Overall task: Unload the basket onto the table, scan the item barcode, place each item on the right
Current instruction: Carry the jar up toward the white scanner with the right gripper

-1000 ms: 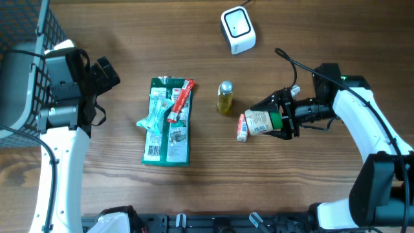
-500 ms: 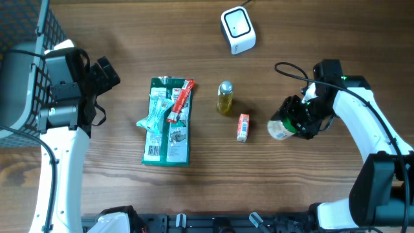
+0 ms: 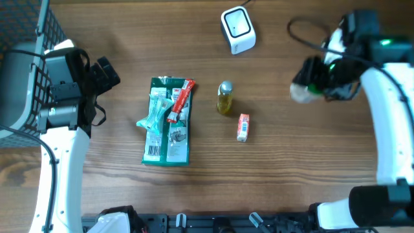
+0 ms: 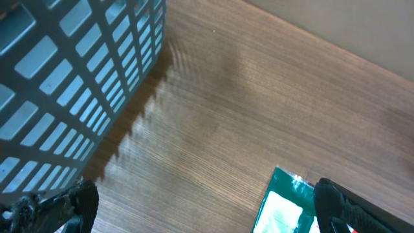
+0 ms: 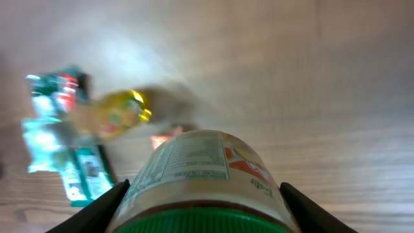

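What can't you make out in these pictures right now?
- Barcode on the jar: the right wrist view shows only tiny label print, and the bottom edge cuts off the jar's lower part.
- The same jar in the right tool: in the overhead view it is blurred to a pale smear.
- The yellow bottle and green packet: blurred in the right wrist view.
- Inside the basket: in the left wrist view, its grid wall hides it.

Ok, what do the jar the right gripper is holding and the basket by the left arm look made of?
The jar is mostly hidden under a matte printed paper label, so its body is probably plastic, but that is unclear. Its green lid looks like ribbed plastic. The basket looks like moulded plastic, judging by its thick, flat lattice bars in matte grey.
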`<action>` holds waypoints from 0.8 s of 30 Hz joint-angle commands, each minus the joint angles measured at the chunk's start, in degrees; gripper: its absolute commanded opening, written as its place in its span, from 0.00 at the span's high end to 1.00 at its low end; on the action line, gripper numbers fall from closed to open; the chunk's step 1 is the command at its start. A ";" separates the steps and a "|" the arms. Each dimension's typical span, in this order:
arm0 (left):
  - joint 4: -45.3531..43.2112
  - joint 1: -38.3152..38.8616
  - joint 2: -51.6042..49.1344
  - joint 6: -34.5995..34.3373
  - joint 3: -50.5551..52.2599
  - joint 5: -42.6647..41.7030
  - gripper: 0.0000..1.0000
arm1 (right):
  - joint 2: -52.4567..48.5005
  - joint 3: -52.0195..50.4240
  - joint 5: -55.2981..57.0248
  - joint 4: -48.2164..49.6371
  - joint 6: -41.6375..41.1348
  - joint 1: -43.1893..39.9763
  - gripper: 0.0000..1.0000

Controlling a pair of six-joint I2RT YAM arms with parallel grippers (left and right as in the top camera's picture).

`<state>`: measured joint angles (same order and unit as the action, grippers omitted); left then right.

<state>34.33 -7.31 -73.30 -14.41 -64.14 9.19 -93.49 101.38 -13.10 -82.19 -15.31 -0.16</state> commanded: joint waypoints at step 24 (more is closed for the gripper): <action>-0.15 -0.37 -0.22 0.68 -0.44 0.52 0.00 | -22.16 9.49 -2.19 56.19 18.08 11.10 0.96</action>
<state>34.35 -7.31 -73.34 -14.26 -64.14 9.19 -108.47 109.78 -14.63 -30.52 -1.08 10.26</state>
